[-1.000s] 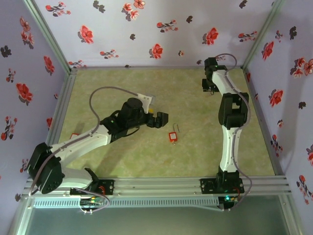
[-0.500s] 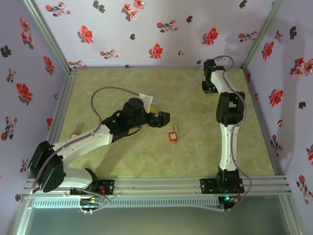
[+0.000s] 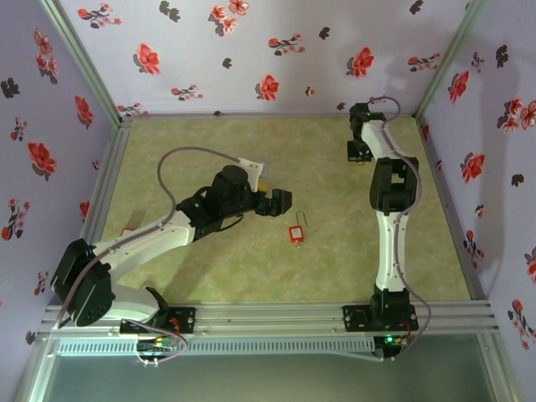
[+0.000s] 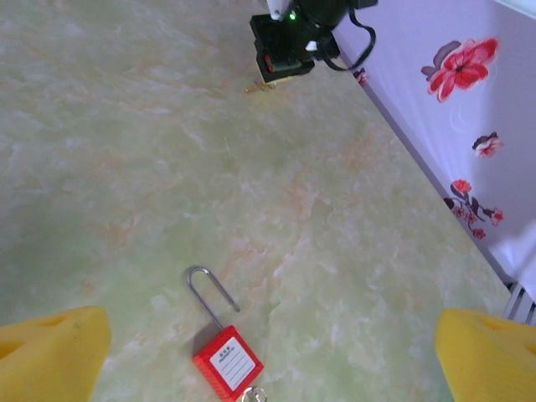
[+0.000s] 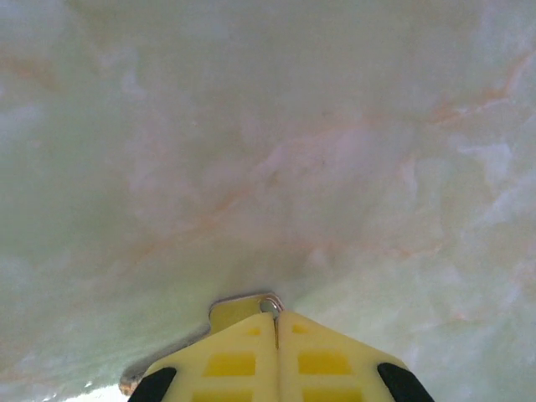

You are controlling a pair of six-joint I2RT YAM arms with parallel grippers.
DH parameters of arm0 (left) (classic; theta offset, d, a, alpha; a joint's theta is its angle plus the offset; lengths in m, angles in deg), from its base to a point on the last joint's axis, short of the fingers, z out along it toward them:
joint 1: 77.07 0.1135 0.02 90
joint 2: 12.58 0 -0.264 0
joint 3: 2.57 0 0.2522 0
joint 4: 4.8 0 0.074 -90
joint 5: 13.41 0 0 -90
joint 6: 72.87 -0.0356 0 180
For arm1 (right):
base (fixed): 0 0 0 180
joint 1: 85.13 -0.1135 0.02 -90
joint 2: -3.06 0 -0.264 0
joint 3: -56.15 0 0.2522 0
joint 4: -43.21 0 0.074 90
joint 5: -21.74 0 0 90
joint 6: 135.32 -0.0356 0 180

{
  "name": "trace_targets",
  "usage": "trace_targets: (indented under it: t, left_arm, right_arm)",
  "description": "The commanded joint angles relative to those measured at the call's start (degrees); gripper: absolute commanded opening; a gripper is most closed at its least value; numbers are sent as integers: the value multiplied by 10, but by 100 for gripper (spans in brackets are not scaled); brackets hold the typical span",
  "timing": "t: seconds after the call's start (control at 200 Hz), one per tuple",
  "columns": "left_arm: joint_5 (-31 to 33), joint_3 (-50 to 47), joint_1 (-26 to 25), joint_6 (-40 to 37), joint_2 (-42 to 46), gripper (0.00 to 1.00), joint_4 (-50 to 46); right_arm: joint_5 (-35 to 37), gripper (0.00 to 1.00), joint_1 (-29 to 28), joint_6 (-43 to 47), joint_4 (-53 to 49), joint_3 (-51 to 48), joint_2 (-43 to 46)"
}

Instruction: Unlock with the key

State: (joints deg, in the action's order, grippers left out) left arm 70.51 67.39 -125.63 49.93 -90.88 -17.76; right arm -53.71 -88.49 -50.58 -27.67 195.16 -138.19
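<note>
**Right gripper** (image 5: 276,325): shown clenched on the key (image 5: 239,311). A brass part of the key is seen pinched at the fingertips, close over the desk (image 5: 335,126) near its far right corner.

**Padlock** (image 3: 296,234): located at mid-desk, toward 7 o'clock from this gripper in the top view and well apart from it. Its long axis is laid from 7 to 1 o'clock, with the shackle (image 3: 304,219) at the 1 o'clock end. The keyhole end is therefore judged to face the near edge.

**Left gripper** (image 3: 279,203): held fully released, near the padlock at its 11 o'clock, and much the nearer of the two. It is judged suited to steadying the red body while the key is carried across and turned onto that axis.
</note>
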Motion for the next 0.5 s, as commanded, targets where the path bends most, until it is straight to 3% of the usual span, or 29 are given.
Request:
trace_targets:
  t: [0.0, 0.14, 0.295, 0.415, 0.495]
  left_arm:
    - [-11, 29, 17, 74, -18, 99, 19]
    - [-53, 59, 40, 232, -55, 99, 80]
    - [-89, 103, 45, 393, -117, 98, 145]
    - [-126, 108, 44, 548, -179, 93, 272]
    - [-133, 113, 39, 607, -206, 91, 323]
  right_arm:
    - [-44, 0, 2, -42, -6, -52, 125]
    - [-145, 0, 0, -121, 84, -214, 309]
    - [-318, 0, -17, -233, 260, -434, 517]
    - [-360, 0, -62, -297, 339, -531, 614]
    - [-364, 0, -100, -325, 386, -573, 658]
